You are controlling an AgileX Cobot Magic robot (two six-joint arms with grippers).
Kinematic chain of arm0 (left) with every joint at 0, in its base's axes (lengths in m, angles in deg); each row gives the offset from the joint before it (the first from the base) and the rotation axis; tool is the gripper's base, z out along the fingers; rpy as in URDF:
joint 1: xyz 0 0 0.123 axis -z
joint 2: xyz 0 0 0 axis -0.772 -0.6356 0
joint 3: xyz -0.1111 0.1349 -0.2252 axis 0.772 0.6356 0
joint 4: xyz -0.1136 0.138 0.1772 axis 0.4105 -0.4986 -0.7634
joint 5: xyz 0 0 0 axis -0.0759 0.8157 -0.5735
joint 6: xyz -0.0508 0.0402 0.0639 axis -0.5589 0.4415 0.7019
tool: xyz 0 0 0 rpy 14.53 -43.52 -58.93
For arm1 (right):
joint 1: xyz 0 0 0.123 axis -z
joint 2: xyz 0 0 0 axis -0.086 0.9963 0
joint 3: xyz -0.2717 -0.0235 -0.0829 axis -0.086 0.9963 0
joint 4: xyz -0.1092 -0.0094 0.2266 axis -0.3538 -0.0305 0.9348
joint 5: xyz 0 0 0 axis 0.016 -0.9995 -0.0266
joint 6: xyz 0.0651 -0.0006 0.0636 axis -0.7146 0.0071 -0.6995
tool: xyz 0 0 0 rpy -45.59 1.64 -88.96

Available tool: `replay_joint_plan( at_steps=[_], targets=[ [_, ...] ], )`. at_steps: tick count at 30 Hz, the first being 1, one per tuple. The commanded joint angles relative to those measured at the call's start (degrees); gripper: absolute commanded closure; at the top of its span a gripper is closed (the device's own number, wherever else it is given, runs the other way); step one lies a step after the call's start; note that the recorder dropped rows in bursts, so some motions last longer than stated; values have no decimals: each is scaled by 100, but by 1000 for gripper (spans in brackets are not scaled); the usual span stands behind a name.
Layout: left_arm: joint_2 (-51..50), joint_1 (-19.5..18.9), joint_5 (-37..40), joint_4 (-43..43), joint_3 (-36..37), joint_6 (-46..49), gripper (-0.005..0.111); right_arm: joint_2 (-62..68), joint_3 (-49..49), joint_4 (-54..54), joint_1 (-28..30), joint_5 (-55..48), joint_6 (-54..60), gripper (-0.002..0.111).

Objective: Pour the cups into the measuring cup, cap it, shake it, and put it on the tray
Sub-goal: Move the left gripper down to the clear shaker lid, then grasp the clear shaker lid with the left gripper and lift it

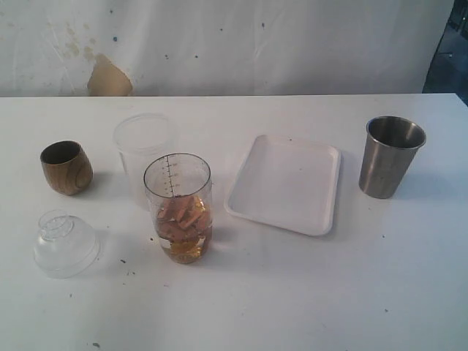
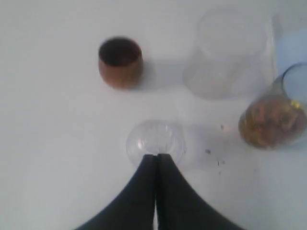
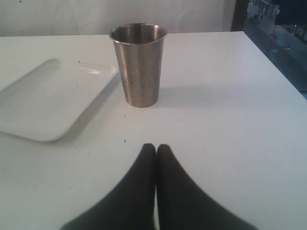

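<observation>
The measuring cup (image 1: pixel 178 208) stands mid-table, uncapped, with brown and yellow pieces in its lower half; it also shows in the left wrist view (image 2: pixel 276 117). A brown wooden cup (image 1: pixel 66 167) (image 2: pixel 120 62) sits upright at the left. At the right stands the steel tumbler (image 1: pixel 390 156) (image 3: pixel 139 64), beside the white tray (image 1: pixel 287 184) (image 3: pixel 48 100), which holds nothing. A clear domed cap (image 1: pixel 64 243) (image 2: pixel 156 142) lies at the front left. My left gripper (image 2: pixel 157 155) is shut still well away from the cap, holding nothing. Some way short of the tumbler, my right gripper (image 3: pixel 156 146) is shut and holds nothing. Neither arm shows in the exterior view.
A frosted translucent cup (image 1: pixel 144 157) (image 2: pixel 230 52) stands just behind the measuring cup. The white table (image 1: pixel 292 292) ends near the tumbler on the right (image 3: pixel 278 72). A stained white wall (image 1: pixel 219 44) backs the table.
</observation>
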State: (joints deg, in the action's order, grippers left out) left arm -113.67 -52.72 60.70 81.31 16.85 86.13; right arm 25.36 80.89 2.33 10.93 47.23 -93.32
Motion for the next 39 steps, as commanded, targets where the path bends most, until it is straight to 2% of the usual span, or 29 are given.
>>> replay_joint_plan(
  at_steps=[1, 4, 7, 9, 11, 14, 16, 28, 31, 36, 37, 39],
  targets=[
    [-1483, 178, 36, -164, -31, 53, 107, -11, 22, 5, -22, 13, 46, 108],
    [-2355, 698, -813, -439, -90, -81, 107, -11, 22, 5, -22, 26, 109, 108],
    [-2928, 1144, -914, -603, -432, -293, 105, -11, 22, 5, -22, 26, 109, 108],
    [-3186, 1280, -913, -603, -565, -315, 97, -11, 22, 5, -22, 26, 109, 108],
    [-3385, 1314, -878, -616, -688, -315, 80, -11, 22, 5, -22, 26, 109, 108],
    [-3552, 1314, -765, -726, -801, -315, 49, -11, 22, 5, -22, 26, 109, 108],
    [-3628, 1314, -658, -955, -845, -534, 38, -11, 22, 5, -22, 26, 109, 108],
    [-4286, 1314, -765, -1067, -845, -660, 46, -11, 22, -6, -22, 26, 109, 108],
    [-4299, 1314, -755, -1067, -944, -725, 62, -11, 22, -6, -22, 26, 109, 108],
    [-4299, 1314, -592, -1084, -1033, -504, 102, -11, 22, -6, -22, 26, 109, 108],
    [-4299, 1314, -501, -1102, -1033, -463, 106, -11, 22, -6, -22, 26, 109, 108],
    [-4288, 1314, -274, -1178, -1087, -463, 107, -11, 22, -6, -22, 26, 109, 108]
  ],
)
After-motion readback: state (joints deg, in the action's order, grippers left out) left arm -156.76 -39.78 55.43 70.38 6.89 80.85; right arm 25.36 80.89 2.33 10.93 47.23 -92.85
